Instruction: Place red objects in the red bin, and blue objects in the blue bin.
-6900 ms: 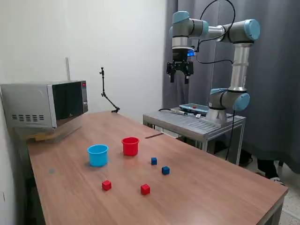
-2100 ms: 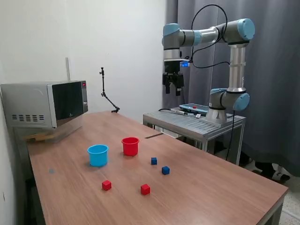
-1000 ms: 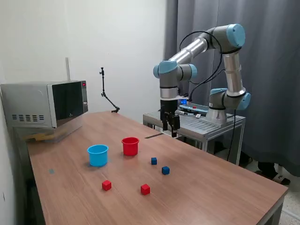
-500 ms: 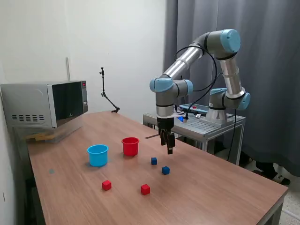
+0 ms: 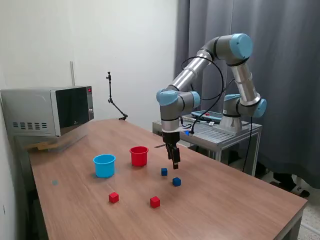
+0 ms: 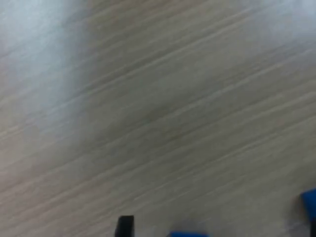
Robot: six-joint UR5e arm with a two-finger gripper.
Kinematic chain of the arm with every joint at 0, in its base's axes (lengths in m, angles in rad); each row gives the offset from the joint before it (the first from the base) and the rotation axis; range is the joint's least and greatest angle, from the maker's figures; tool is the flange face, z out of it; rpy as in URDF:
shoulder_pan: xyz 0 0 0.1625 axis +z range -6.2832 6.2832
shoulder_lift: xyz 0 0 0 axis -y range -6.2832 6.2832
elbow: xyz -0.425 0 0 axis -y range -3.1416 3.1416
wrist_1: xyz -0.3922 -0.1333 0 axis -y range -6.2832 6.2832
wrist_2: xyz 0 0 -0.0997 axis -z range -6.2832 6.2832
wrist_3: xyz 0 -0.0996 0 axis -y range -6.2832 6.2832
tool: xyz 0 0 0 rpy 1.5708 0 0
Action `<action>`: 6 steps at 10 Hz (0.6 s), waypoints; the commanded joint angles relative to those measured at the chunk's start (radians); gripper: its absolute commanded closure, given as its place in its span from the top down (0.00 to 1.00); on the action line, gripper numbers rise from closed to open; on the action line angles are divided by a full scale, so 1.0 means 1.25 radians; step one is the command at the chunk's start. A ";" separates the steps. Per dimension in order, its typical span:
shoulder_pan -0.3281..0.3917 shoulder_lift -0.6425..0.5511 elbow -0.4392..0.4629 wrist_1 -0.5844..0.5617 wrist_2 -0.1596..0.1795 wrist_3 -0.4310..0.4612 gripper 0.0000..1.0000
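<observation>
My gripper (image 5: 175, 163) hangs low over the table, just above and behind the two small blue cubes (image 5: 164, 171) (image 5: 176, 181). It looks open and holds nothing. The blurred wrist view shows one dark fingertip (image 6: 124, 227) over bare wood, with slivers of a blue cube (image 6: 188, 234) and another blue cube (image 6: 310, 205) at the picture's edge. Two red cubes (image 5: 114, 197) (image 5: 155, 201) lie nearer the front. The red bin (image 5: 139, 155) and the blue bin (image 5: 104, 165) stand upright side by side, toward the exterior view's left of the gripper.
The wooden table (image 5: 235, 200) carries a microwave (image 5: 47, 110) at the back on the exterior view's left, and a thin black stand (image 5: 114, 102) by the wall. A metal cart (image 5: 207, 131) holding the arm's base stands behind the table.
The arm has swung down from high near the curtain to just above the table by the blue cubes. The cubes and bins have not moved.
</observation>
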 commanded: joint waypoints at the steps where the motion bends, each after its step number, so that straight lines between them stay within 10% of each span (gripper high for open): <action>1: -0.033 0.001 0.001 -0.031 0.001 -0.001 1.00; 6: -0.038 0.025 0.003 -0.046 0.005 -0.024 1.00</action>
